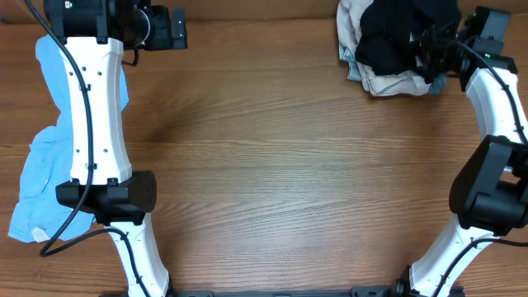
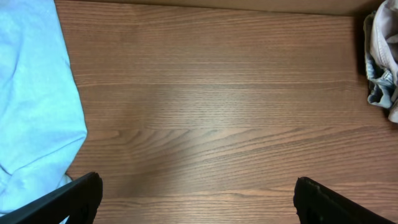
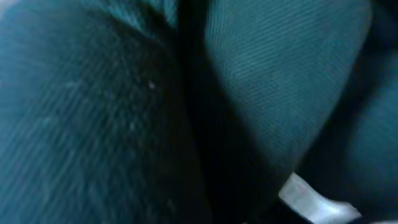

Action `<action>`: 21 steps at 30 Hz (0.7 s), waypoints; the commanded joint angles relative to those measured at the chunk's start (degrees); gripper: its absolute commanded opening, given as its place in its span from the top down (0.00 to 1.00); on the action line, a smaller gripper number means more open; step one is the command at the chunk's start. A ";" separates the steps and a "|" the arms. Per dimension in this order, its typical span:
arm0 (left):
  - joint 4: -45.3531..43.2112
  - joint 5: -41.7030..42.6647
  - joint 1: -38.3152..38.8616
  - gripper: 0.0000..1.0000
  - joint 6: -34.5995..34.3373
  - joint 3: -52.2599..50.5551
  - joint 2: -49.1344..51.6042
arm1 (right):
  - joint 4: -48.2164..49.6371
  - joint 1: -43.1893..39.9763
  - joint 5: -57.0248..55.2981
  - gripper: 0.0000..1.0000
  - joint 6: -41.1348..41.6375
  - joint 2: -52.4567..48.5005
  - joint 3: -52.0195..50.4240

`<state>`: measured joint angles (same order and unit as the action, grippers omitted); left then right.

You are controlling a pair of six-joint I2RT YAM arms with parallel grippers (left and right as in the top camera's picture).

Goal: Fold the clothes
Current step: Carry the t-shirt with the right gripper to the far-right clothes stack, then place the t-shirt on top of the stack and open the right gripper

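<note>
A pile of clothes lies at the table's far right: a black shirt (image 1: 394, 35) on top of a beige piece (image 1: 388, 84). My right gripper (image 1: 429, 56) is pressed into the black shirt. In the right wrist view dark fabric (image 3: 124, 112) fills the frame and hides the fingers. A light blue tee (image 1: 40, 169) lies crumpled along the left edge, partly under my left arm; it also shows in the left wrist view (image 2: 31, 93). My left gripper (image 2: 199, 199) is open and empty over bare wood at the far left (image 1: 163, 29).
The wooden table (image 1: 280, 165) stretches between the two arms. The left arm's base (image 1: 107, 194) stands to the right of the blue tee. The pile's edge shows at the right of the left wrist view (image 2: 380, 62). A pale scrap (image 3: 311, 200) shows under the dark fabric.
</note>
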<state>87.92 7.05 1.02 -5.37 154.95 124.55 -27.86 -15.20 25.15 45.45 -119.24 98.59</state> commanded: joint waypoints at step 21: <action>-1.68 0.02 0.17 0.00 1.55 -0.13 0.81 | 1.03 0.39 -14.75 0.00 -26.45 16.02 0.92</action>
<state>86.50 7.05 1.02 -5.37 154.95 124.55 -31.73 -16.43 15.22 21.41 -103.98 98.61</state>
